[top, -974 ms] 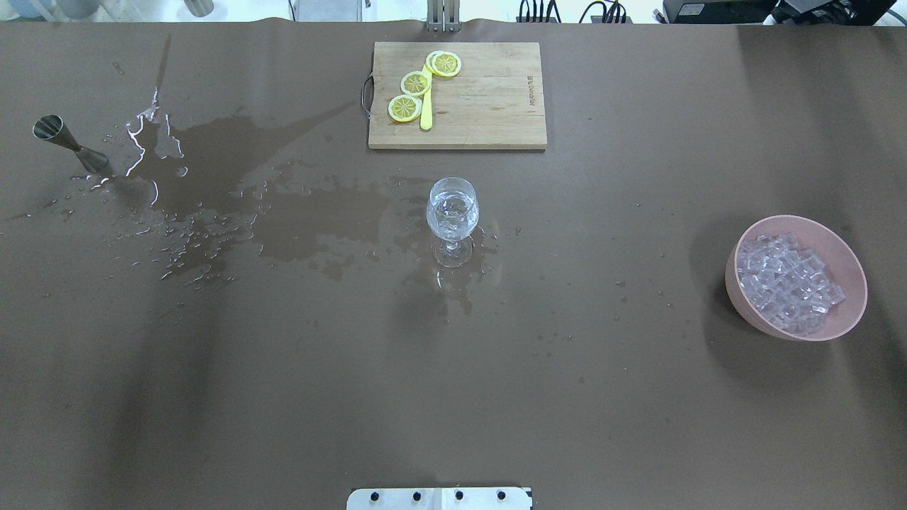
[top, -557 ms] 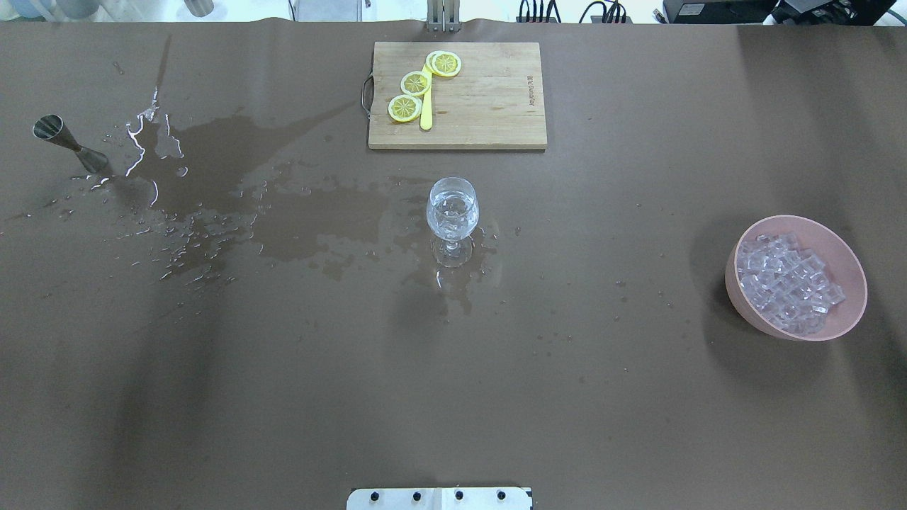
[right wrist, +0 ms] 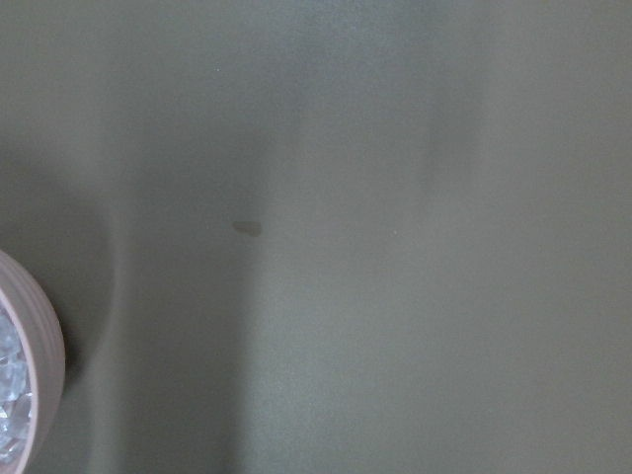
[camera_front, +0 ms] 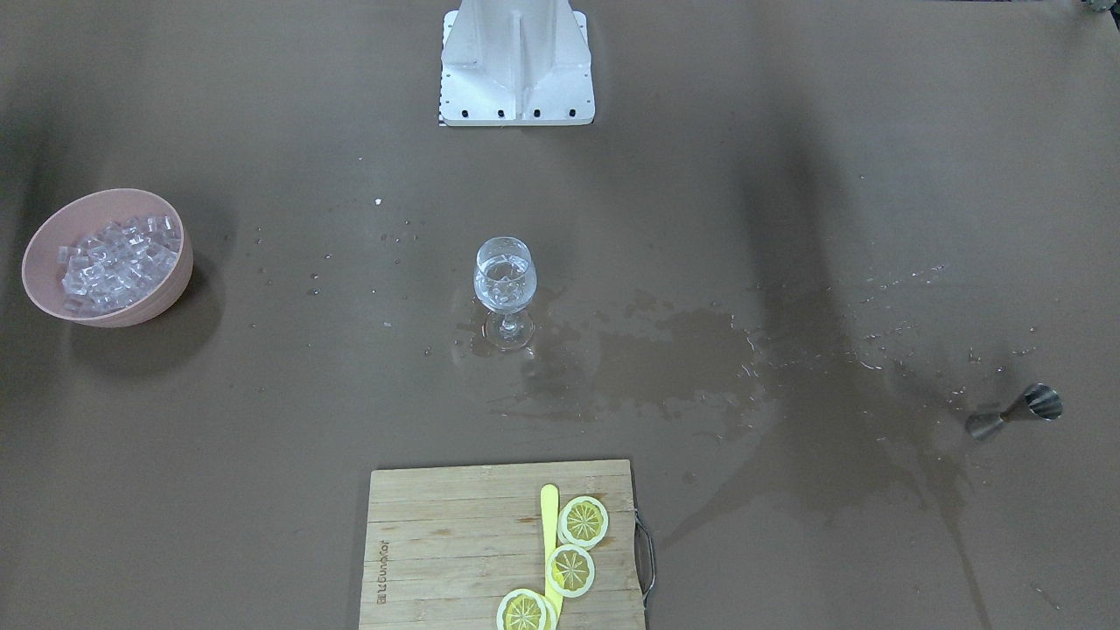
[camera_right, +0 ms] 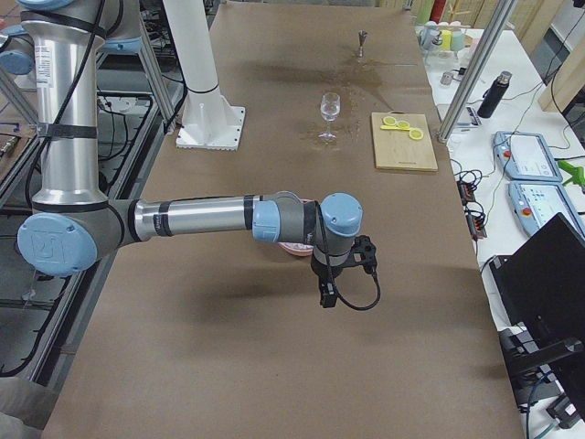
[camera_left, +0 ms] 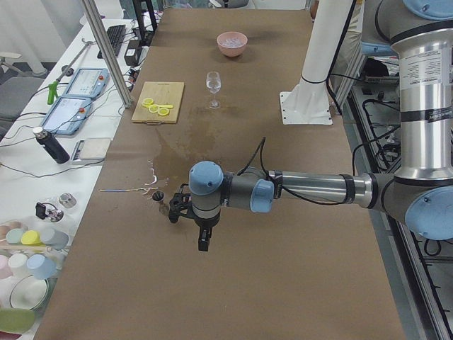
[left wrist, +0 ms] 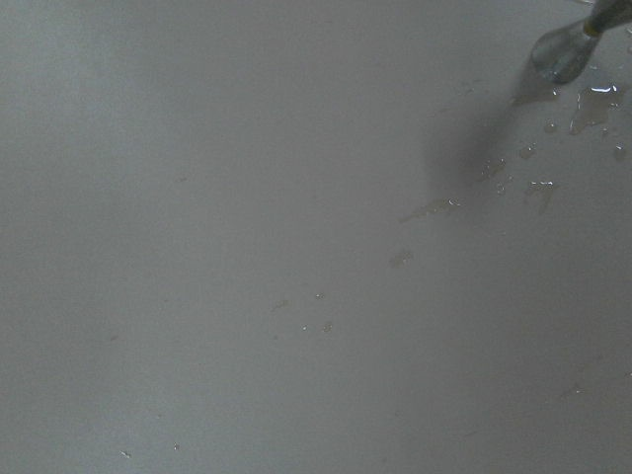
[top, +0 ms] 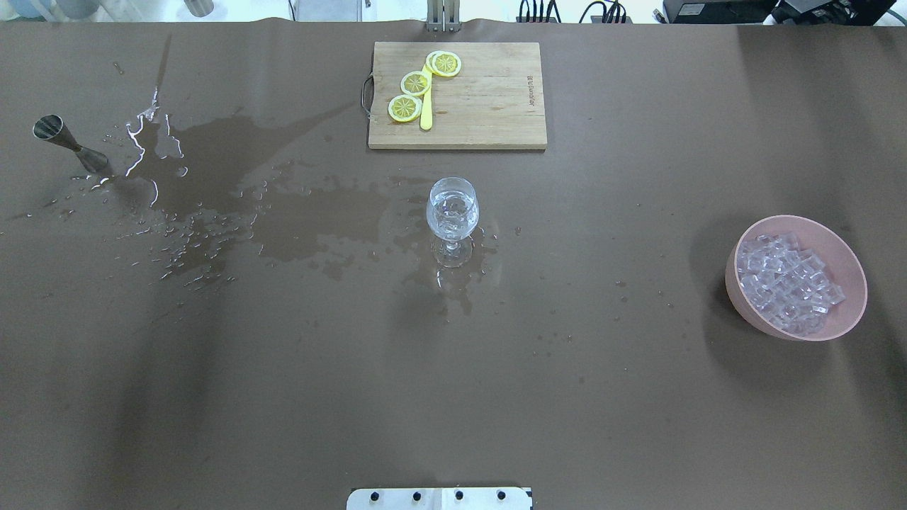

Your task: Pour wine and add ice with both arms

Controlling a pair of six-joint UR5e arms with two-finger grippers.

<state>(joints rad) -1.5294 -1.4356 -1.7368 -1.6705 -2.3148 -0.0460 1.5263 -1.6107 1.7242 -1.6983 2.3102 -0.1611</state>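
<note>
The glass (top: 452,221) stands upright mid-surface (top: 453,397) with a little wine (top: 453,207) in it. A wet spill (top: 234,177) spreads from it toward the jigger (top: 69,145) on the left. The ice (top: 786,283) is heaped in the pink bowl (top: 848,259) on the right. The left pincer (camera_left: 203,245) hangs near the jigger and the right pincer (camera_right: 326,298) near the bowl; I cannot tell whether either is released or clenched.

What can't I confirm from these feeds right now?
- Bowl: cut off by the right wrist view's left edge.
- Wine glass: contents too small and clear to read overhead.
</note>
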